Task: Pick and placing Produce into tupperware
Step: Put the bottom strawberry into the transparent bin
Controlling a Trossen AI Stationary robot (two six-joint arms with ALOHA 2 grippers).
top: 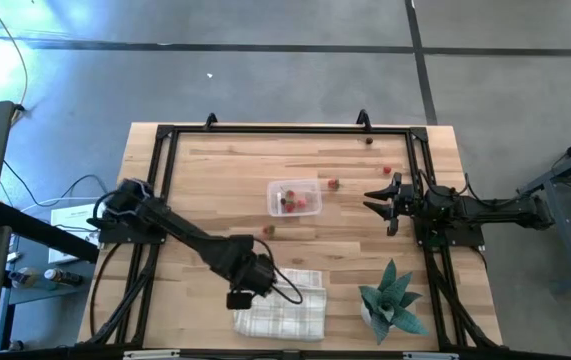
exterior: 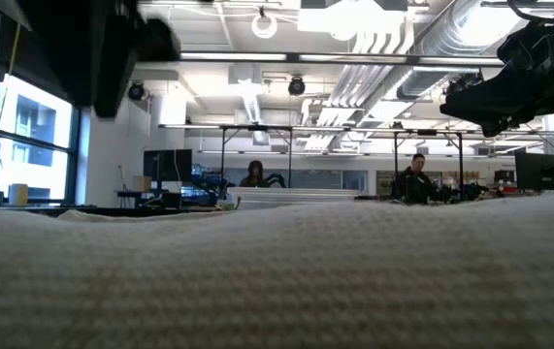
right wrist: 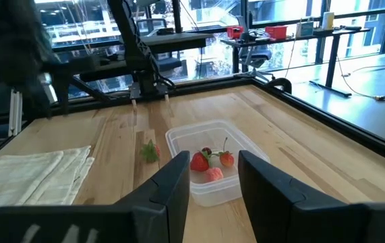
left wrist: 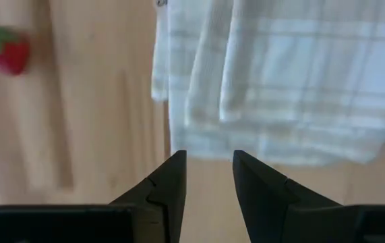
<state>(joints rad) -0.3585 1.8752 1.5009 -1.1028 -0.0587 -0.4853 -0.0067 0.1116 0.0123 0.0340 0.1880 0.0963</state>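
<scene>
The clear tupperware (top: 293,197) (right wrist: 212,169) stands mid-table with three red produce pieces (right wrist: 211,162) inside. Loose produce lies on the wood: a red piece with green leaves (top: 269,230) (right wrist: 150,150) (left wrist: 3,50) near the container's near-left side, more red ones (top: 333,184) (top: 387,170), and a dark one (top: 369,140) by the far rail. My left gripper (top: 255,272) (left wrist: 209,169) points down, open and empty, above bare wood at the edge of the checked cloth (left wrist: 273,74). My right gripper (top: 385,200) (right wrist: 214,172) waits level at the table's right, open and empty, facing the tupperware.
The folded white checked cloth (top: 280,305) lies at the near edge and fills the lower part of the low view (exterior: 277,281). A potted green plant (top: 393,300) stands near right. A black frame (top: 285,130) rims the table. People sit in the room far behind (exterior: 414,179).
</scene>
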